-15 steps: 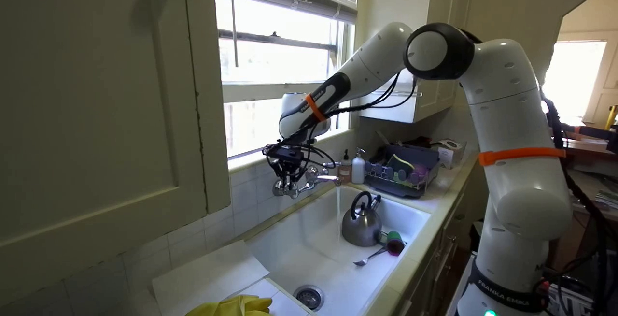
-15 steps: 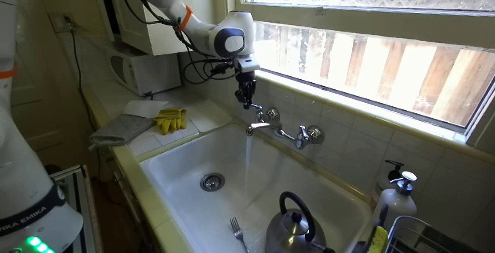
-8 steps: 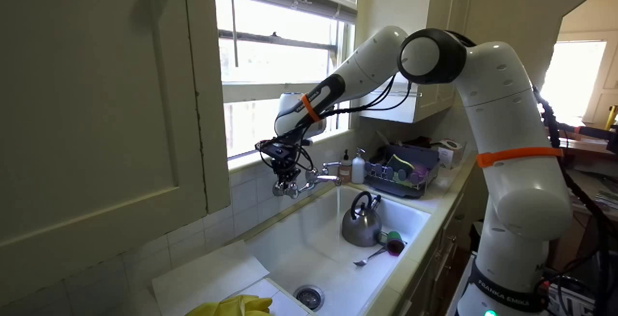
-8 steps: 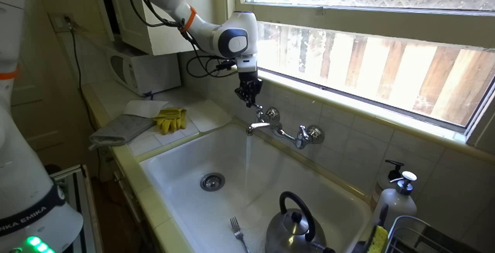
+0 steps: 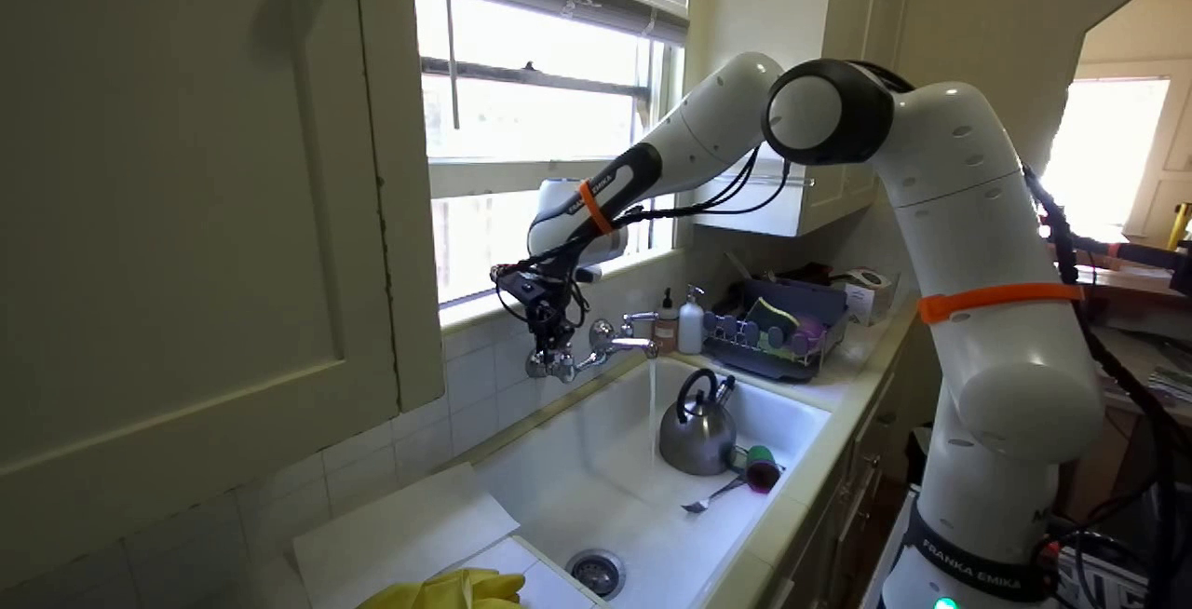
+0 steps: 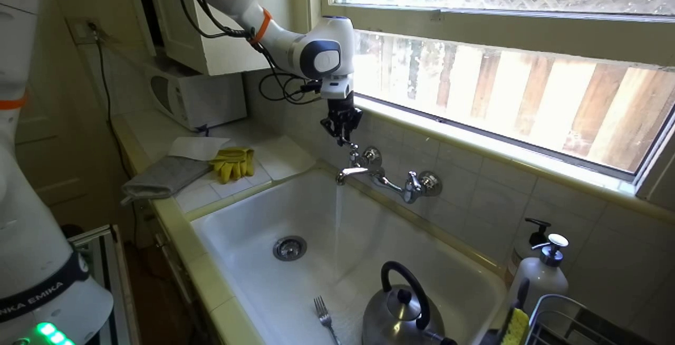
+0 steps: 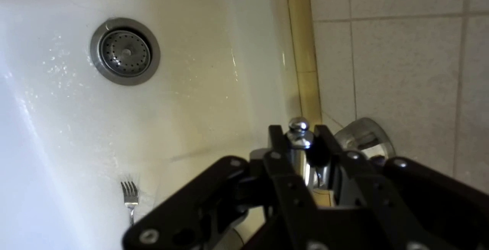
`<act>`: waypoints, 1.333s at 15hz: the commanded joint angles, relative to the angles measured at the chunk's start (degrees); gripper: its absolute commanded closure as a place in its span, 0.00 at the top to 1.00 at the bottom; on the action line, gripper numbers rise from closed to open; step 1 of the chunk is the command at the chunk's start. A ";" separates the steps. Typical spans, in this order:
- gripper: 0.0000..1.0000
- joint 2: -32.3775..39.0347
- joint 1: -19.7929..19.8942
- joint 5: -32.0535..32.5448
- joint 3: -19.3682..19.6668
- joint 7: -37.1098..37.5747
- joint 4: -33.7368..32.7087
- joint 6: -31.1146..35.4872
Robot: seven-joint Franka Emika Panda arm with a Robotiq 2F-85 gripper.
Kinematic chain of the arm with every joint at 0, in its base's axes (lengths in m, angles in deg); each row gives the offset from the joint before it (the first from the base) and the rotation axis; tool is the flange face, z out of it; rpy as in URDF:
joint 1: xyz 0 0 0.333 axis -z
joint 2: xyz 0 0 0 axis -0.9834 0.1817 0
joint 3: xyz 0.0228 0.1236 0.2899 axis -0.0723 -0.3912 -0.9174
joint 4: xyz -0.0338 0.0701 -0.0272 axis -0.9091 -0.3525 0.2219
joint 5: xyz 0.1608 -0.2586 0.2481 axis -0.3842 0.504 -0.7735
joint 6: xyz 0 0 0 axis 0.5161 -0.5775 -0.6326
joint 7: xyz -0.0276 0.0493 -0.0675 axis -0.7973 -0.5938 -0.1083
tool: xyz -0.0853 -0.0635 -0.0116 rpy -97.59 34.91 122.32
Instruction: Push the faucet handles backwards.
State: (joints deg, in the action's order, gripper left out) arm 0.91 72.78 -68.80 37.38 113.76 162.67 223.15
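One chrome faucet handle (image 7: 300, 139) stands between my fingertips in the wrist view, its knobbed end showing between them. My gripper (image 7: 299, 131) is closed narrowly on it, both fingers close against its sides. In an exterior view the gripper (image 6: 343, 139) comes down from above onto this handle (image 6: 352, 146). It also shows in an exterior view (image 5: 553, 356), hiding most of that handle. The second faucet handle (image 6: 413, 180) stands at the far end of the faucet, apart from the gripper; it also shows in an exterior view (image 5: 641, 317). Water runs from the spout (image 6: 350, 172).
The white sink (image 6: 237, 213) holds a steel kettle (image 6: 406, 313), a fork (image 7: 130, 198) and a cup (image 5: 762, 469). The tiled wall (image 7: 405, 66) and window ledge (image 6: 474, 150) are close behind the gripper. Soap bottles (image 5: 691, 325) and a dish rack (image 5: 773, 358) stand beyond.
The wrist has tilted and shifted, toward the wall and window, while the fingertips stay at the same handle. The arm's elbow has lowered slightly. The second handle and the running water look the same.
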 commanded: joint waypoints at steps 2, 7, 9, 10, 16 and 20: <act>0.06 4.25 -0.52 -2.03 0.10 5.31 -3.59 1.46; 0.06 3.30 -0.62 -1.48 -0.06 4.64 -2.82 1.54; 0.49 2.97 -0.41 -1.84 -0.32 4.02 -2.48 1.14; 0.50 2.78 -0.35 -2.00 -0.44 3.82 -2.31 0.58; 0.94 3.74 -1.23 -1.87 -0.13 6.51 -2.24 1.73; 1.00 0.12 -1.76 -1.18 -0.09 6.18 1.74 3.84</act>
State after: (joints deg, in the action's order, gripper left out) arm 3.68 71.85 -69.96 36.97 118.56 161.18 224.87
